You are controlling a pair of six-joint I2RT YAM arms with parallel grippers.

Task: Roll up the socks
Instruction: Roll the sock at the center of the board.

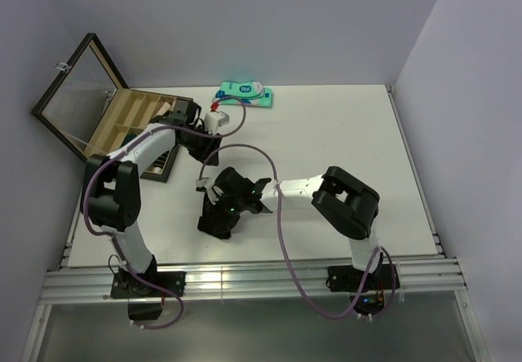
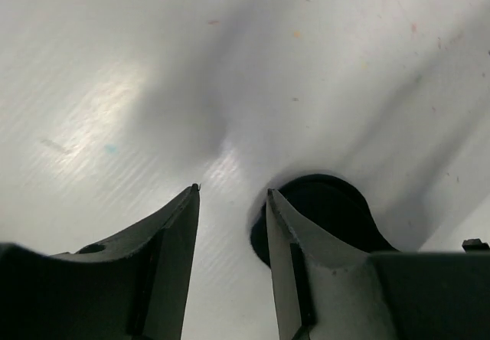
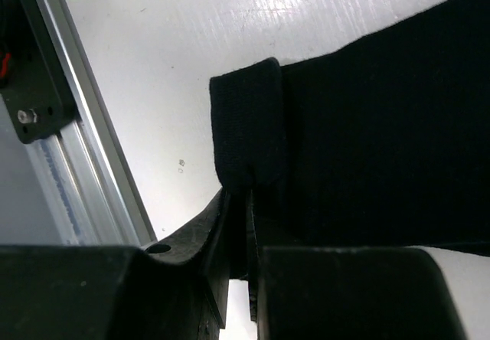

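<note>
The socks (image 1: pixel 214 228) show in the top view as one dark heap near the front edge of the table, left of the middle, and I cannot tell one sock from the other. My right gripper (image 1: pixel 223 214) reaches left onto that heap. In the right wrist view, this gripper (image 3: pixel 246 196) is shut on black sock fabric (image 3: pixel 383 125), just below a folded-over cuff (image 3: pixel 249 129). My left gripper (image 1: pixel 209 161) hangs beyond the heap. The left wrist view shows it (image 2: pixel 232 191) open over bare table with nothing between its fingers. A rounded black sock end (image 2: pixel 337 206) lies just right of its right finger.
An open wooden box (image 1: pixel 134 117) with a glass lid stands at the back left, beside the left arm. A teal-and-white packaged pair (image 1: pixel 246 94) lies at the back edge. The aluminium rail (image 3: pixel 69 148) along the near edge is close to my right gripper. Purple cables loop over the table.
</note>
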